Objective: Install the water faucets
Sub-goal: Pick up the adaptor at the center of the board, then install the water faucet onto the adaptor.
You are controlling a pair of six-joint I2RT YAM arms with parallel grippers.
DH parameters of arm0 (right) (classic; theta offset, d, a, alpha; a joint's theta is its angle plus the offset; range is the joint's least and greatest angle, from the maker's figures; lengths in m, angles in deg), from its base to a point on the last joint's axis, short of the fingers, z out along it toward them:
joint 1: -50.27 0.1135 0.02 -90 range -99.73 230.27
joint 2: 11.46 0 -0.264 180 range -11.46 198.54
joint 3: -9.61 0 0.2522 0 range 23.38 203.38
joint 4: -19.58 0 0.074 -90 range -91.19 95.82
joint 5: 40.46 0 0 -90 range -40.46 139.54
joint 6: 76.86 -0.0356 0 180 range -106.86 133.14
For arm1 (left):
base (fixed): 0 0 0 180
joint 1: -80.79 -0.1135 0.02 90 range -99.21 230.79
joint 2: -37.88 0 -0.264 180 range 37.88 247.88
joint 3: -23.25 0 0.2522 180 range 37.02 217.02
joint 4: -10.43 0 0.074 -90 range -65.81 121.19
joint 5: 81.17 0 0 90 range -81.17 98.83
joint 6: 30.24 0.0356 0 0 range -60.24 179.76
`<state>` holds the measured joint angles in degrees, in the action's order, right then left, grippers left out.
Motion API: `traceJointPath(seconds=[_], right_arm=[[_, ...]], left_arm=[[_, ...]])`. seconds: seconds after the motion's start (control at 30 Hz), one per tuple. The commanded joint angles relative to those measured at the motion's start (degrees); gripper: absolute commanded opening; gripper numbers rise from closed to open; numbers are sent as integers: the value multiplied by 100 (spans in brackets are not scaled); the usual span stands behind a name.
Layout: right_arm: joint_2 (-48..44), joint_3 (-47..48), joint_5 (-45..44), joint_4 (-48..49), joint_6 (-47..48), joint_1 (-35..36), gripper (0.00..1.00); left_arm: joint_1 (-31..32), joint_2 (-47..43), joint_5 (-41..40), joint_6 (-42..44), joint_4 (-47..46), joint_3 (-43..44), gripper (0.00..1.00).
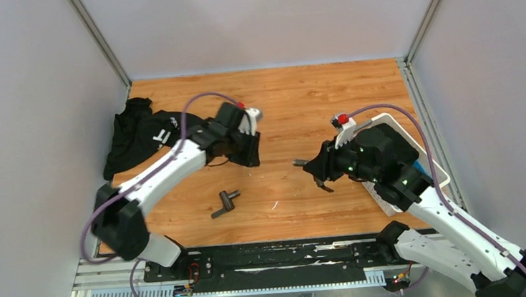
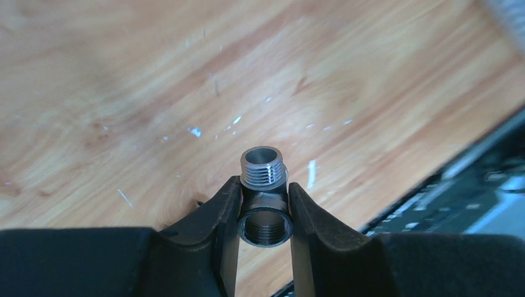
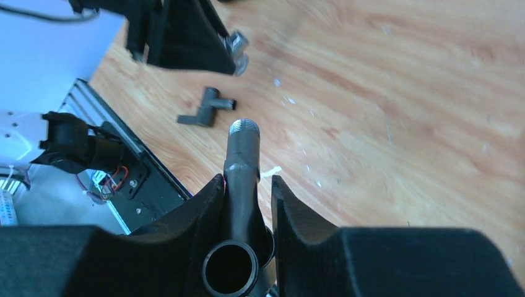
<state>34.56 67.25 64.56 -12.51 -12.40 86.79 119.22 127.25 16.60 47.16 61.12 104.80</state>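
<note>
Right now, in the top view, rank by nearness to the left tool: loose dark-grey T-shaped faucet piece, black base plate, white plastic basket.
1. Loose dark-grey T-shaped faucet piece, mid-table.
2. Black base plate, near edge.
3. White plastic basket, far right.

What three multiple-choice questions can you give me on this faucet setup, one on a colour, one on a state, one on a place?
1. The cloth at the far left of the table is: A white; B black; C red.
2. The left end effector is: A open and empty; B shut on the cloth; C shut on a threaded tee fitting.
3. The loose faucet piece lies: A on the cloth; B in the left end effector; C on bare wood, held by nothing.

Key: B, the garment is black with some white print. C, the left wrist view shows the fitting pinched from both sides. C, the top view shows it resting alone on the table.
</note>
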Motion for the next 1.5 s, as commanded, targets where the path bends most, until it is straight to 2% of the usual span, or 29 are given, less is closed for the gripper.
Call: traceJointPath(seconds=[0.0, 0.13, 0.3, 0.47, 0.63, 0.77, 0.87, 0.93, 1.03, 1.23, 1.37, 1.43, 1.47], right_arm=[[-460, -285, 67, 1806, 653, 419, 0], [-531, -458, -576, 2769, 1349, 1048, 0], [-302, -398, -739, 3036, 2397, 1503, 0], [-665, -664, -847, 3365, 3112, 1630, 0], [-1084, -989, -885, 3446, 3676, 1698, 0], [-1413, -1242, -1067, 3638, 4281, 1879, 0], [-1671, -1579, -1425, 4167, 4873, 2212, 0], [-1659, -1498, -1598, 4093, 5213, 2353, 0], [-1627, -1509, -2086, 4156, 5778, 2706, 0], [-1132, -1469, -3565, 4381, 7564, 4012, 0], [-785, -1629, -4242, 5044, 8755, 4710, 0], [-704, -1768, -4534, 5361, 9284, 5003, 0], [-654, -1828, -4735, 5565, 9609, 5112, 0]], left_arm=[[-633, -1356, 1567, -791, -223, 163, 0], [-867, -1734, 2401, -1144, -157, 309, 0], [-1052, -2038, 3151, -1638, -261, 210, 0], [-1400, -2319, 3511, -2291, -553, -148, 0], [-1695, -1975, 4957, -3069, -855, -308, 0], [-1708, -1833, 5469, -3858, -1490, -635, 0], [-1708, -1814, 5841, -4789, -2531, -1032, 0], [-1708, -1805, 5947, -5251, -3111, -1213, 0], [-1708, -1735, 6076, -5355, -3131, -1227, 0], [-1708, -1624, 6368, -5577, -3363, -1284, 0], [-1714, -1498, 6702, -5485, -3300, -1220, 0], [-1717, -1479, 6846, -5123, -2965, -1115, 0], [-1717, -1479, 6917, -4817, -2488, -1026, 0]])
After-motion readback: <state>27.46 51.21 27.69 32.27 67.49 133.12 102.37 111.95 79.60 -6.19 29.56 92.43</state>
